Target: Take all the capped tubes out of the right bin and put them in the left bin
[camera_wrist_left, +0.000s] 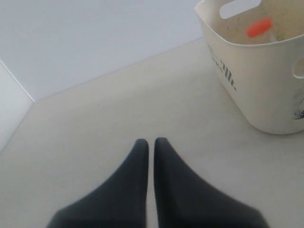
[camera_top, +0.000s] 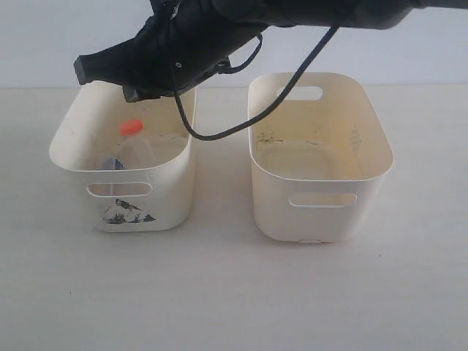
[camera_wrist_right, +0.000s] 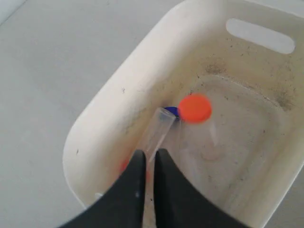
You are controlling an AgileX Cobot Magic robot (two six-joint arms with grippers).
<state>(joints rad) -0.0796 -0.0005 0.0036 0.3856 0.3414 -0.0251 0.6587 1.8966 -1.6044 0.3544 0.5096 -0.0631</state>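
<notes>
Two cream bins stand on one table [camera_top: 219, 292]: the left bin [camera_top: 69, 153] with a black mark and the plain right bin [camera_top: 322, 219]. Three tubes show: one orange-capped tube [camera_top: 131, 127], one blue-capped tube [camera_top: 112, 164] and one clear tube [camera_wrist_right: 159, 124] whose cap colour cannot be told. Two black pincers: the left pincer [camera_wrist_left: 151, 141] and the right pincer [camera_wrist_right: 148, 153]. One black cable [camera_top: 212, 137]
</notes>
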